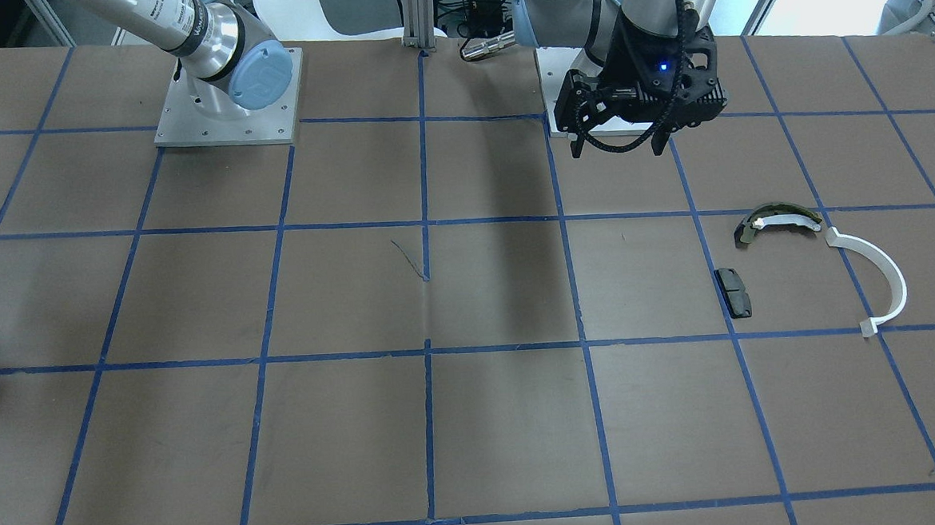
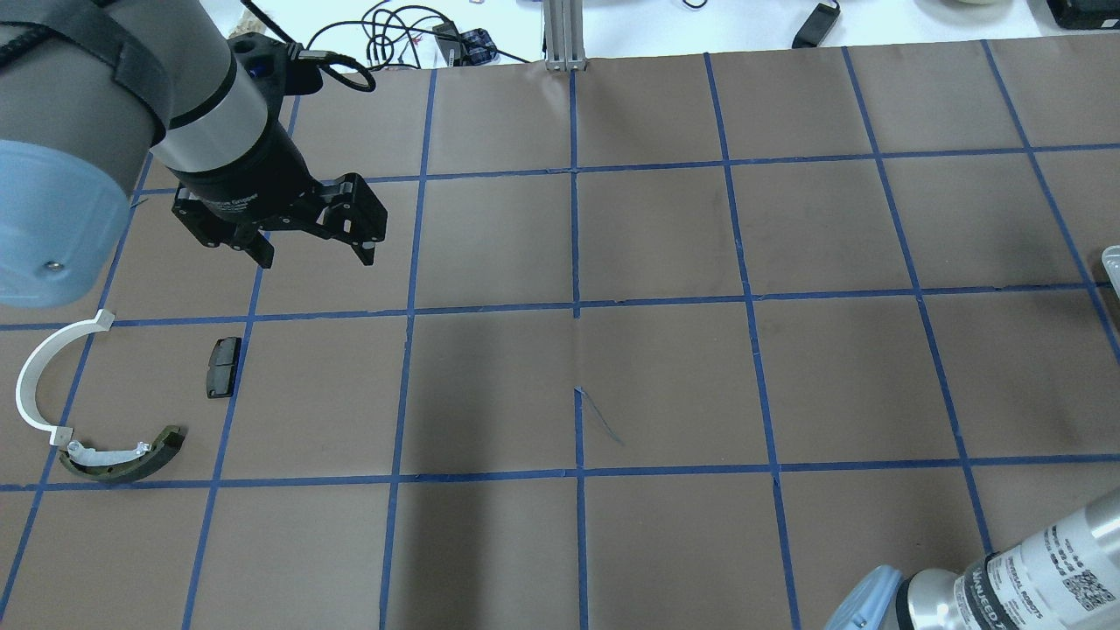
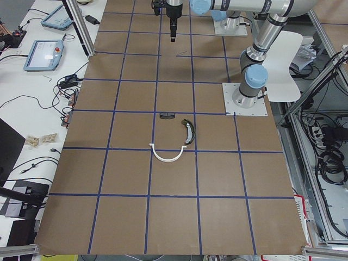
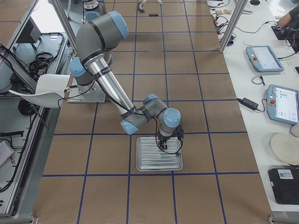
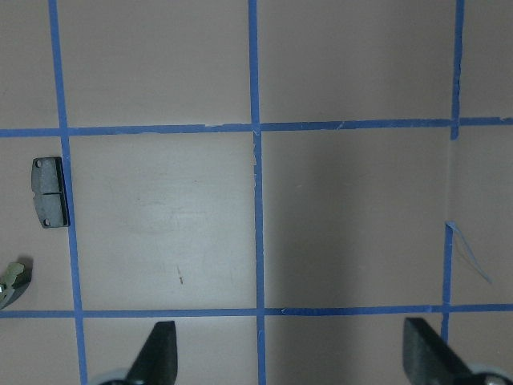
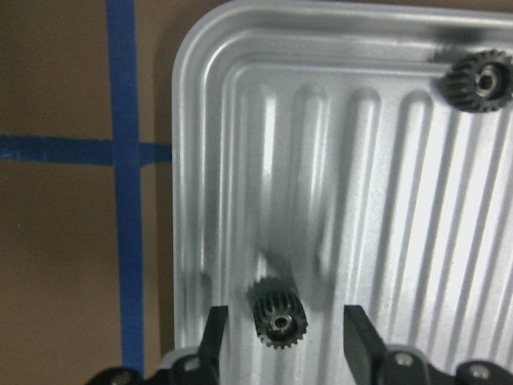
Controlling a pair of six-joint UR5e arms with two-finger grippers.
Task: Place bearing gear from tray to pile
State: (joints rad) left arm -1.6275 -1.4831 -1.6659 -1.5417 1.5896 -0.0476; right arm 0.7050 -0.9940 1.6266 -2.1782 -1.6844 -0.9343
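A small black bearing gear (image 6: 278, 321) lies on the ribbed silver tray (image 6: 188, 160), between the two fingers of my right gripper (image 6: 284, 341). That gripper is open, with gaps on both sides of the gear. A second black gear (image 6: 479, 80) lies by the tray's edge. The pile sits clear of my left arm: an olive-and-white curved shoe (image 1: 777, 221), a white half-ring strip (image 1: 876, 273) and a black pad (image 1: 733, 291). My left gripper (image 2: 315, 254) hangs open and empty above the table, beyond the pad (image 2: 223, 366).
The tray (image 4: 159, 161) lies near the table end on my right, with the right arm bent low over it. The brown table carries a blue tape grid (image 2: 576, 306). An aluminium post (image 2: 564, 35) stands at the far edge.
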